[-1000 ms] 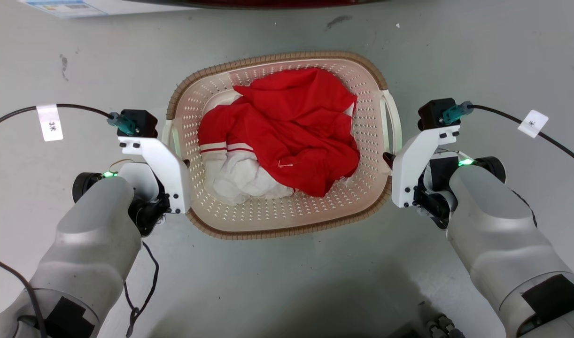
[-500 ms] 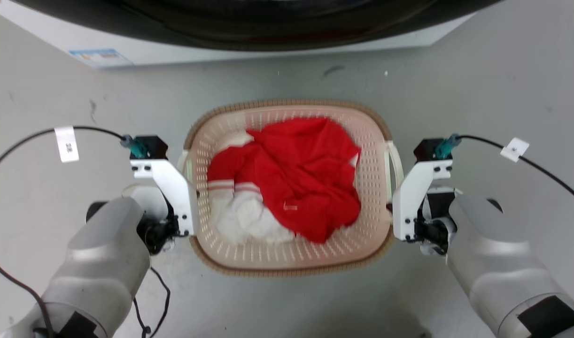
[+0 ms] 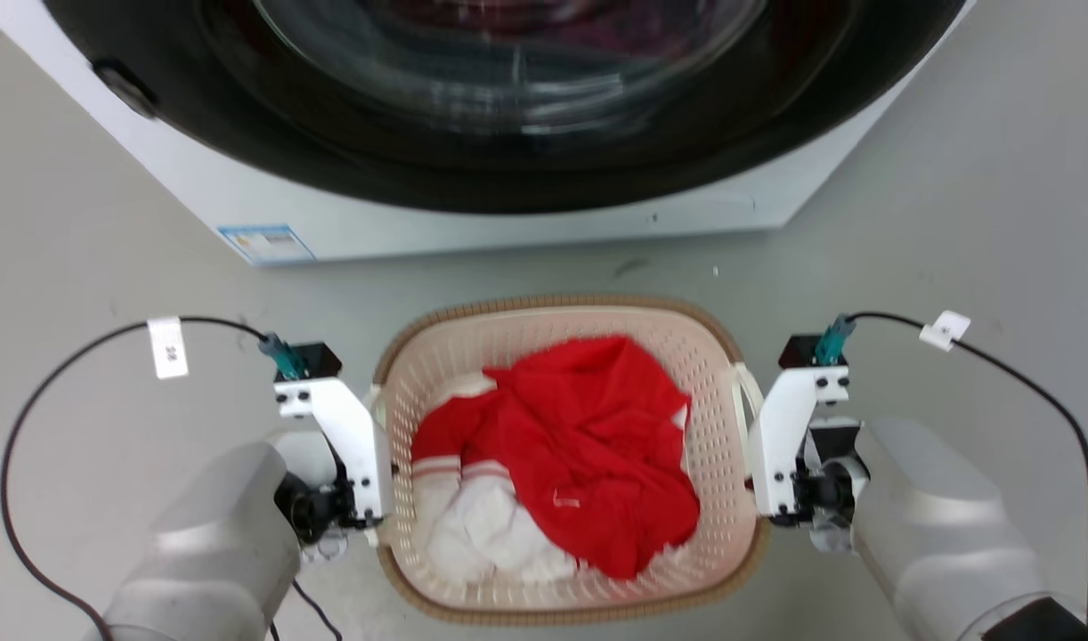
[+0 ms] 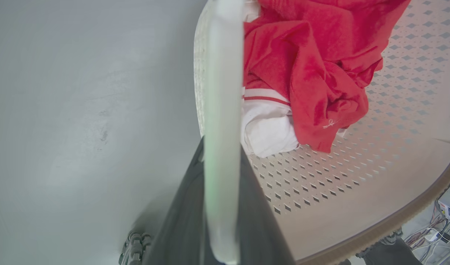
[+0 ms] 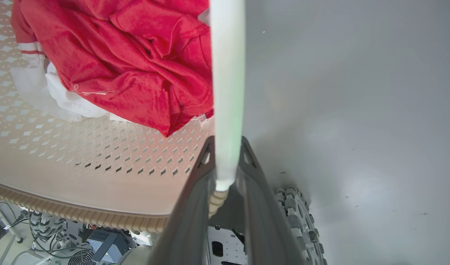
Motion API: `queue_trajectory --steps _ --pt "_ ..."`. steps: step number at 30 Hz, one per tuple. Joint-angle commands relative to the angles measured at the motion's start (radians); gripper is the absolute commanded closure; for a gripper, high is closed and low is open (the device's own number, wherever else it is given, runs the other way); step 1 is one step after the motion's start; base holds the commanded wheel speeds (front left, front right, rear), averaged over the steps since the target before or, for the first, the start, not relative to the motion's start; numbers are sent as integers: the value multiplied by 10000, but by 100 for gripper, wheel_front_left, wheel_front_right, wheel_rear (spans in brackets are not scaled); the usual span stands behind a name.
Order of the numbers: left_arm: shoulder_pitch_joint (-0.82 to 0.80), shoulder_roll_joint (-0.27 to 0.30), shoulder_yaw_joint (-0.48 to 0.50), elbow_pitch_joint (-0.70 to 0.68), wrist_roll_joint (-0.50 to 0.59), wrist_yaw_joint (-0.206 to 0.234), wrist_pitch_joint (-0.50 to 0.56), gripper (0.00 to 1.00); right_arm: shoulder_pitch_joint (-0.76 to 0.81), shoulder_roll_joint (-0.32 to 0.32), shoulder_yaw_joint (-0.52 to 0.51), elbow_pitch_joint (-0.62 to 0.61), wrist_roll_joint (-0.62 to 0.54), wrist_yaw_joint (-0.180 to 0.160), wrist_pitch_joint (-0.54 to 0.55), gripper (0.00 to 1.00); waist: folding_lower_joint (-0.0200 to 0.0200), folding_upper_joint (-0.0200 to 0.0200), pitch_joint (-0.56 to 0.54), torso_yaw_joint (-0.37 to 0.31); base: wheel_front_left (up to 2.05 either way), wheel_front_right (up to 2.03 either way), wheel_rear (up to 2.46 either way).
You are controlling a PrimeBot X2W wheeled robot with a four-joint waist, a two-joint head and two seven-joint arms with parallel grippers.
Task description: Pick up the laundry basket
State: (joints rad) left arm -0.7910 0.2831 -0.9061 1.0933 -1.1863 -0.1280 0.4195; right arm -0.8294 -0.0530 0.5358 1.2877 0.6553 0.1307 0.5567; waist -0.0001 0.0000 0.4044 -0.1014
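Head view first: you've got the washer (image 3: 526,209) across the top, a white cabinet with a big dark round door and a small blue-and-white sticker (image 3: 265,242) low on its left corner. Below it runs the floor (image 3: 90,267), plain grey, smooth and faintly scuffed. The laundry basket (image 3: 557,305) is just in front of the washer, apart from it and squarely between your two arms. Inside it a red garment (image 3: 588,445) is heaped over a white garment (image 3: 486,534). Black cables (image 3: 54,383) with white tags loop off both wrists above that grey floor. Over to the left wrist view: your left gripper (image 4: 222,145) has its two dark fingers pinched tight on either side of the left handle (image 4: 221,66), a pale bar running up the middle of the view. Bare floor with one faint smudge lies to its left, the basket's perforated wall and the clothes to its right. Past the brown rim, in the lower right corner, there's a tangle of wires (image 4: 436,230). Now the right wrist view: your right gripper (image 5: 227,143) is clamped the same way on the right handle (image 5: 227,66). Clean grey floor with a few specks spreads to the right, and a knobbly wheel (image 5: 298,217) sits just beside the fingers. More wiring and hardware (image 5: 63,235) shows below the rim, too cluttered to name.
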Motion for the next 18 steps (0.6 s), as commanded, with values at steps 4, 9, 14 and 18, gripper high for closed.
queue_trajectory --steps 4,9,14,18 --pt "244 -149 -113 -3 -285 -46 337 100 448 6 -123 4 -96 2 612 100 1 0 -1026 176 0 0 0" --pt "458 -190 -233 54 -543 -46 791 100 723 12 -315 3 -257 2 1129 100 1 0 -1741 253 0 0 0" --pt "635 -212 -355 123 -735 -46 1064 100 1022 16 -476 4 -462 2 1447 100 1 0 -2381 341 0 0 0" --pt "761 -254 -429 190 -810 -46 1274 100 1274 16 -628 8 -562 2 1755 100 1 0 -2851 393 0 0 0"
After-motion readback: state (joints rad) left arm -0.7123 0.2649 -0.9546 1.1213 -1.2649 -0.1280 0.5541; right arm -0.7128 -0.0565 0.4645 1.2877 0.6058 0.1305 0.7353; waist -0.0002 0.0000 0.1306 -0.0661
